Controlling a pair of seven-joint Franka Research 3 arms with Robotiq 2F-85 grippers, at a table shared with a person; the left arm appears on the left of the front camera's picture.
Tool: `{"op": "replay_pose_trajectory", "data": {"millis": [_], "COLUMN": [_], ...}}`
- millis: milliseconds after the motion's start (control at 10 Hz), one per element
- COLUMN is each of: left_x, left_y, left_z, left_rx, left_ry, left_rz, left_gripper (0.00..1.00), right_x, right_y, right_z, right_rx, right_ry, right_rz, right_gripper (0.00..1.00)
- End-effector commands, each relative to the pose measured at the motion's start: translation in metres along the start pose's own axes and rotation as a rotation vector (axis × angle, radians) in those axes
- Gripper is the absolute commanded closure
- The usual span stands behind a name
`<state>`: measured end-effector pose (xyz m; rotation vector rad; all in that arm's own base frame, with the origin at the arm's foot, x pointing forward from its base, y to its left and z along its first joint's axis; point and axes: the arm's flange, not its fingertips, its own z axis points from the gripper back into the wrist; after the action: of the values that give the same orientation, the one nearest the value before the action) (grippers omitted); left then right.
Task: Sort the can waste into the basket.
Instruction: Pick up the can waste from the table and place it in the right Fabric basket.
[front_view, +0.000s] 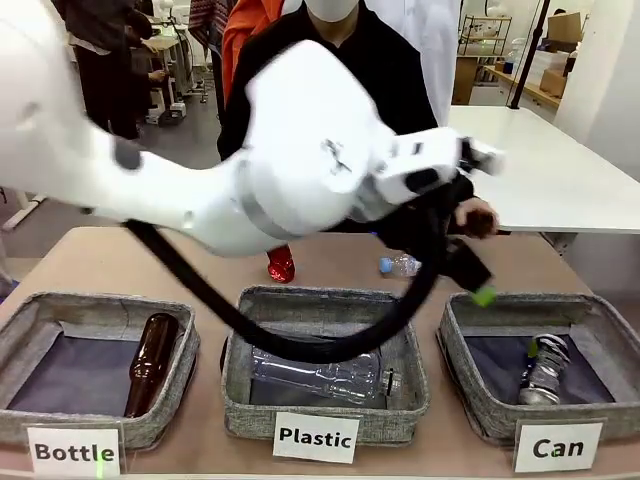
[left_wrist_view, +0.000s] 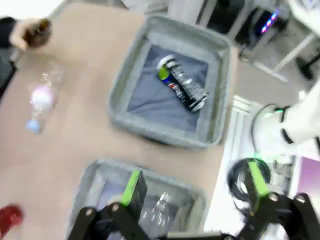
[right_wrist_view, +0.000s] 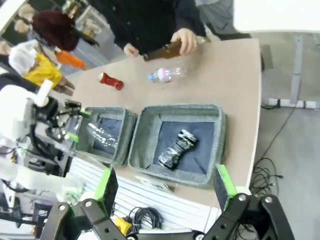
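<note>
Three grey fabric baskets stand in a row along the near edge of the surface (front_view: 60, 250), each fronted by a white card.

Left: the basket marked "Bottle" (front_view: 20, 335) holds one brown glass bottle (front_view: 150, 360), lying lengthwise with its neck toward the near edge.

Centre: the basket marked "Plastic" (front_view: 405, 390) holds a clear plastic bottle (front_view: 320, 378) lying crosswise. Beyond this basket, toward the far edge, the red can (front_view: 281, 264) rests on the bare surface, outside every basket. A second clear bottle (front_view: 400, 265), blue-capped, lies to its right and apart from it.

The white left arm (front_view: 300, 150) enters from the left and reaches across the middle. Its left pincer (left_wrist_view: 195, 182) hangs above the surface by the far left corner of the right-hand basket. The green pads are spread wide with nothing between them. Just behind it, near the far edge, a person's hand (front_view: 478, 215) grips another brown bottle (right_wrist_view: 162, 50).

Right: the basket marked "Can" (front_view: 455, 350) contains the silver-grey can (front_view: 545, 368), crushed and lying aslant on the dark lining. The right pincer (right_wrist_view: 165, 184) is held high over the near edge beside this basket, its fingers spread and empty.
</note>
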<state>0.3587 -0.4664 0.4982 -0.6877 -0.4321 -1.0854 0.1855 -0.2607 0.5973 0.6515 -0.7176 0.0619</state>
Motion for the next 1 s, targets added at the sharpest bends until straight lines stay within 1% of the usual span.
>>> {"op": "replay_pose_trajectory", "data": {"millis": [0, 100, 300, 400, 500, 600, 700, 800, 900], "left_x": [-0.071, -0.086, -0.119, -0.141, -0.174, -0.205, -0.246, -0.288, -0.334], "left_y": [0.014, 0.027, 0.064, 0.084, 0.112, 0.143, 0.167, 0.191, 0.21], "left_z": [0.139, 0.173, 0.249, 0.281, 0.319, 0.349, 0.374, 0.398, 0.423], "left_rx": [-0.003, 0.009, -0.007, -0.026, -0.078, -0.137, -0.196, -0.232, -0.349], "left_ry": [-0.067, -0.126, -0.177, -0.168, -0.138, -0.12, -0.167, -0.288, -0.408], "left_rz": [0.117, 0.153, 0.223, 0.265, 0.32, 0.386, 0.474, 0.565, 0.602], "left_gripper": [0.0, 0.0, 0.0, 0.0, 0.0, 0.0, 0.0, 0.0, 0.0], "right_x": [-0.001, -0.004, -0.008, -0.012, -0.019, -0.018, -0.021, -0.021, -0.021], "right_y": [0.034, 0.052, 0.084, 0.097, 0.11, 0.117, 0.124, 0.129, 0.13], "right_z": [-0.048, -0.075, -0.124, -0.146, -0.174, -0.192, -0.207, -0.219, -0.229], "right_rx": [0.043, 0.086, 0.151, 0.2, 0.212, 0.211, 0.21, 0.24, 0.285], "right_ry": [0.04, 0.082, 0.083, 0.065, 0.04, 0.025, 0.047, 0.047, 0.097], "right_rz": [0.075, 0.09, 0.079, 0.041, 0.002, -0.031, -0.09, -0.174, -0.244], "right_gripper": [0.0, 0.0, 0.0, 0.0, 0.0, 0.0, 0.0, 0.0, 0.0]}}
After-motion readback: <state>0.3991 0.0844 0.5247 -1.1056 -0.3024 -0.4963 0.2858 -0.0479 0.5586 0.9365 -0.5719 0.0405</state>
